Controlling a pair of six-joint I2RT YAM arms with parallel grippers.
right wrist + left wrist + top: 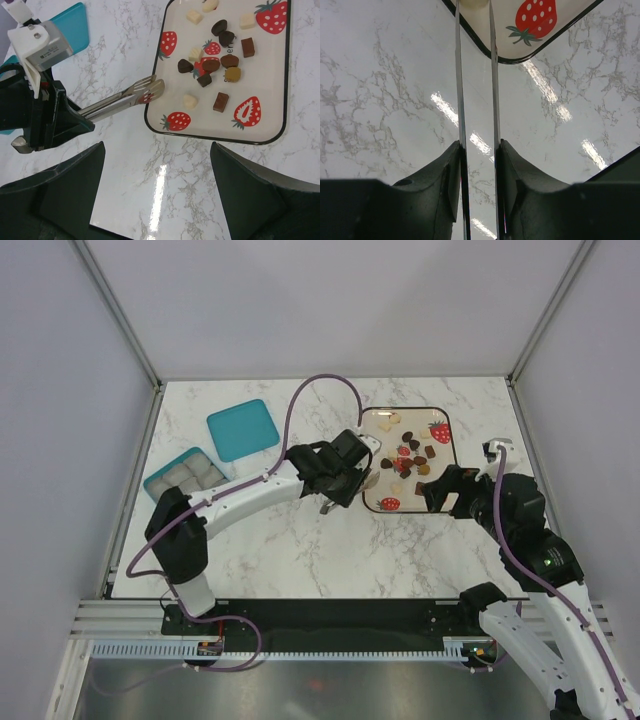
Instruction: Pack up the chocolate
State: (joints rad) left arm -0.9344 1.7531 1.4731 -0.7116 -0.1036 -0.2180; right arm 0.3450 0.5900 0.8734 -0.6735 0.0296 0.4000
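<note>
The chocolate [211, 65], several dark, brown and cream pieces, lies on a cream tray with strawberry prints [280, 138], which also shows in the top view [447, 443]. My left gripper [479, 147] is shut on silver tongs [458, 75]. It sits left of the tray [345, 478]. The tong tips [152, 87] are close together over the tray's left rim, and I see nothing between them. A cream piece [472, 2] shows at the top edge between the tong arms. My right gripper [157, 147] is open and empty, above the tray's near right corner.
A teal lid [242, 428] lies at the back left. A divided clear container [185, 475] sits in front of it, near the left arm's elbow. The marble table [300, 550] ends at grey walls on three sides.
</note>
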